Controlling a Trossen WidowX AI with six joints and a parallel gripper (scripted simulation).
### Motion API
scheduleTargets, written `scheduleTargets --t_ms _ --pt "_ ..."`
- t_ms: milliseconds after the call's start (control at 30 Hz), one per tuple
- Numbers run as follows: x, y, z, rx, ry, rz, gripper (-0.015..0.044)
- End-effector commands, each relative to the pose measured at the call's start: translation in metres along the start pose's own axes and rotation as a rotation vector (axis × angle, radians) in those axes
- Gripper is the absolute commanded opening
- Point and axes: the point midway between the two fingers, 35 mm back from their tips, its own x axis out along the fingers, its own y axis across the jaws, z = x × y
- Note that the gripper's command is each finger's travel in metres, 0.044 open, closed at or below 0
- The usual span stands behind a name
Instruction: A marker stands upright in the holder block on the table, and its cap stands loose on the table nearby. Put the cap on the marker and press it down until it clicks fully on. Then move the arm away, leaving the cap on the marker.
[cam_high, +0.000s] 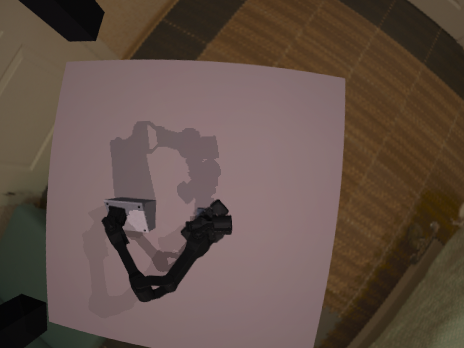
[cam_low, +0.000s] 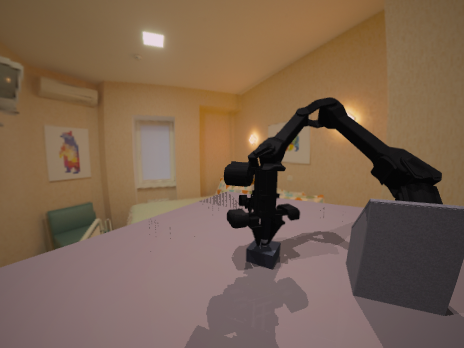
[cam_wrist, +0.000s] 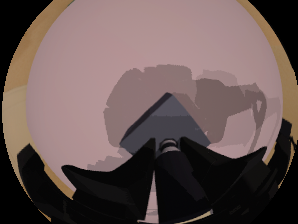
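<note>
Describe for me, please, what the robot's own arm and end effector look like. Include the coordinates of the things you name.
The arm (cam_high: 129, 260) (cam_low: 360, 135) is black throughout, with slim, straight links between bulkier, angular joints. The end effector (cam_low: 263, 242) (cam_wrist: 168, 141) is black too, with dark fingers that taper toward their tips and rounded knobs jutting out on either side. A stubby black cylinder (cam_high: 222, 224) (cam_low: 238, 173) sticks out above it. I can't make out any cables or markings.

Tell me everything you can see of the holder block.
The holder block is a small, squared, dark blue-grey piece with a flat top, straight edges and a plain, smooth-looking surface; its material is uncertain. It sits level on the pinkish table, below the gripper. A pale, ringed part of the marker shows above it. The arm mostly hides it from the top, and whether the fingers touch it is unclear.
</note>
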Motion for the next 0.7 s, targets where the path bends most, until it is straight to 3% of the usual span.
scheduleTargets --t_ms 0,333,667 --pt "0.0072 0.0005 -0.0001 0.010 0.007 -0.003 0.0000" --pt "0.0073 0.0006 -0.0001 0.010 0.007 -0.003 0.0000" --pt "0.0000 0.0000 0.0000 0.000 0.000 0.000 0.0263"
